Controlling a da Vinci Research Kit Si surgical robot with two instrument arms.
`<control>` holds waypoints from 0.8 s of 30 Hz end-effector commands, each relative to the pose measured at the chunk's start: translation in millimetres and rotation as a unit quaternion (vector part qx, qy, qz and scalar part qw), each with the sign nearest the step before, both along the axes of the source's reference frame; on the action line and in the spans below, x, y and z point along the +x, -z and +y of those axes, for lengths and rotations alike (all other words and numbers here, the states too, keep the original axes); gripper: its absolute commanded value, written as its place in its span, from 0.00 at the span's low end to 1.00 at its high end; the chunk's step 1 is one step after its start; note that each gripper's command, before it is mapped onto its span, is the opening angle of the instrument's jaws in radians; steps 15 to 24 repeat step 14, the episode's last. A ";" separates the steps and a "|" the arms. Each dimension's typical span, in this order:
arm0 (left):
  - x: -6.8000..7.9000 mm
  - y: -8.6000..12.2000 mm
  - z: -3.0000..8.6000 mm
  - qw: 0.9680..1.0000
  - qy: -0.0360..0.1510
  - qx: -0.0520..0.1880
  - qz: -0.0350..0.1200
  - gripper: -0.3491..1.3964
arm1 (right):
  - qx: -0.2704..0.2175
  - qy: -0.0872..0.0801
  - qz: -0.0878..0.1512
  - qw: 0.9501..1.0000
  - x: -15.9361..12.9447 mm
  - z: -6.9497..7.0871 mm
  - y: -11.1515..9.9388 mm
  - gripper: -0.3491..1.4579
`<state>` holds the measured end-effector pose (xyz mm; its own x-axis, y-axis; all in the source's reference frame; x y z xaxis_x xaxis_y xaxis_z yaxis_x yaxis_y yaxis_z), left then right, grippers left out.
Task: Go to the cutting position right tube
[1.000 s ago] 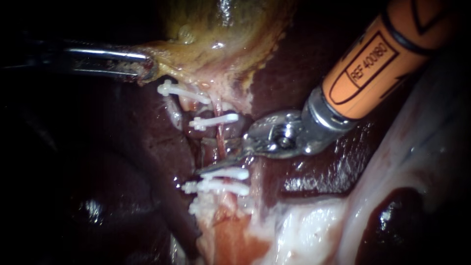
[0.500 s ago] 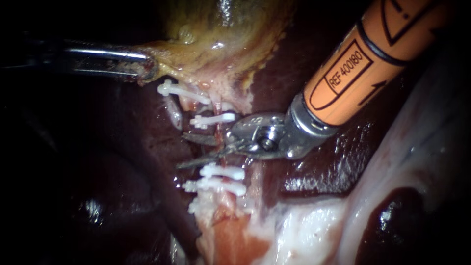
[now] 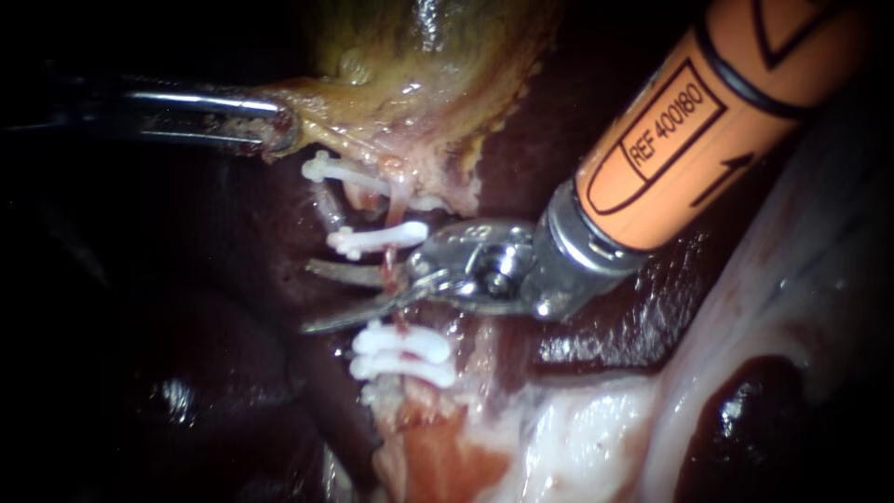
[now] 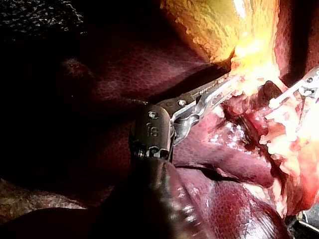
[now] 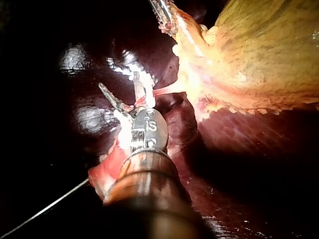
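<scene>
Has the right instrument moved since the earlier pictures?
Yes. The right instrument advanced leftward, judged against the unmoved left instrument; its open jaws now straddle the tube.

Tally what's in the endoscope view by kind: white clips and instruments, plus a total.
White clips: 4
Instruments: 2, the left instrument shut on the gallbladder, the right instrument open
Total: 6

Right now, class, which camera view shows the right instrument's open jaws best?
The endoscope view: the right instrument shows both jaws side-on, astride the tube. Its wrist view sees them from behind; the left wrist view catches only part.
</scene>
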<state>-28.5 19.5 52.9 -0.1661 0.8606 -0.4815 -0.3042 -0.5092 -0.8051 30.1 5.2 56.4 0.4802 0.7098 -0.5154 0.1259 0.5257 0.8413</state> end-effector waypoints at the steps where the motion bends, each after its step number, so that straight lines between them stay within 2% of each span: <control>1: 0.0 0.0 0.0 1.000 0.000 0.000 0.000 0.00 | -0.001 0.005 0.002 1.000 0.0 0.0 0.0 0.98; 3: 0.0 0.0 0.0 1.000 0.000 0.000 0.000 0.00 | 0.004 0.010 0.002 1.000 -0.1 0.0 0.0 0.98; 24: 0.0 0.0 0.0 1.000 0.000 0.000 0.000 0.00 | 0.001 0.007 0.002 1.000 -0.1 0.1 0.0 0.98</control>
